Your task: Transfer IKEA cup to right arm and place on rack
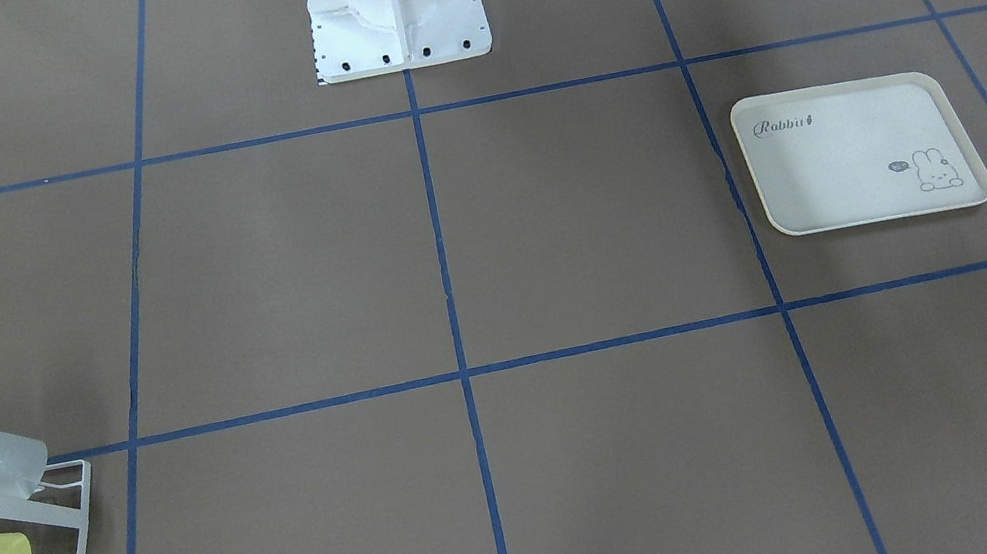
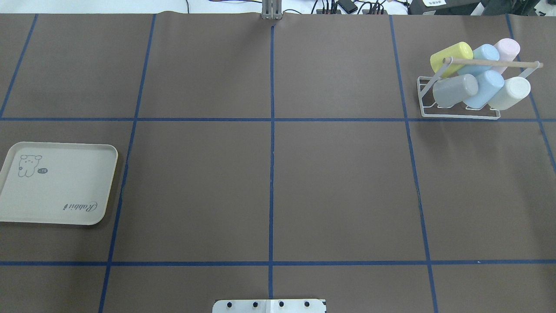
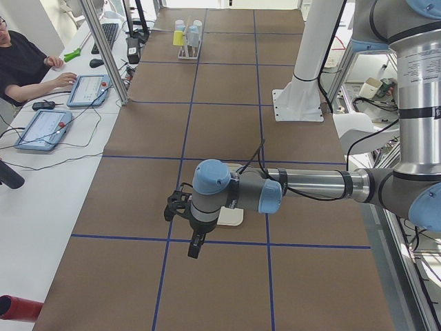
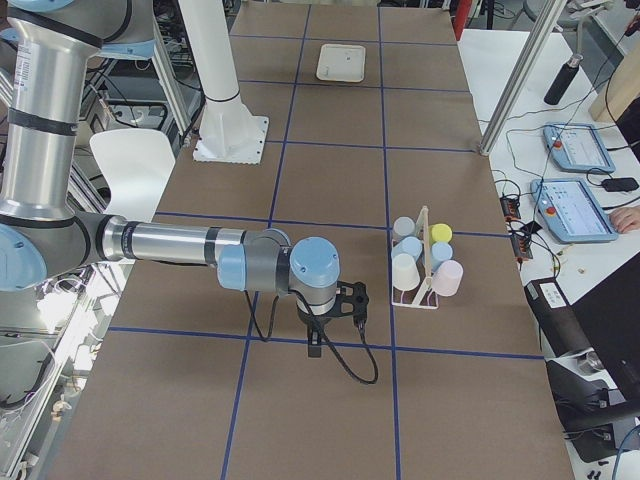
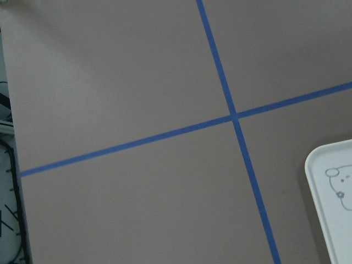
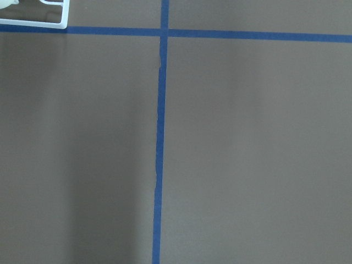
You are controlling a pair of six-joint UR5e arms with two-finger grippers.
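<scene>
The white wire rack point(image 2: 456, 115) with its wooden rod stands at the far right of the table. Several pastel IKEA cups sit tilted on its pegs, among them a yellow one point(image 2: 450, 54), a grey one point(image 2: 454, 89) and a cream one point(image 2: 513, 92). In the exterior right view, the right arm point(image 4: 170, 243) reaches low over the table, its gripper point(image 4: 313, 345) pointing down just left of the rack point(image 4: 425, 262). The left gripper point(image 3: 196, 245) hangs over the table beside the tray in the exterior left view. I cannot tell whether either gripper is open or shut.
A cream rabbit-print tray point(image 2: 56, 187) lies at the table's left side. Blue tape lines grid the brown table. The robot's white base point(image 1: 396, 10) stands at mid-table edge. A person sits at a side desk point(image 3: 41, 110) with tablets.
</scene>
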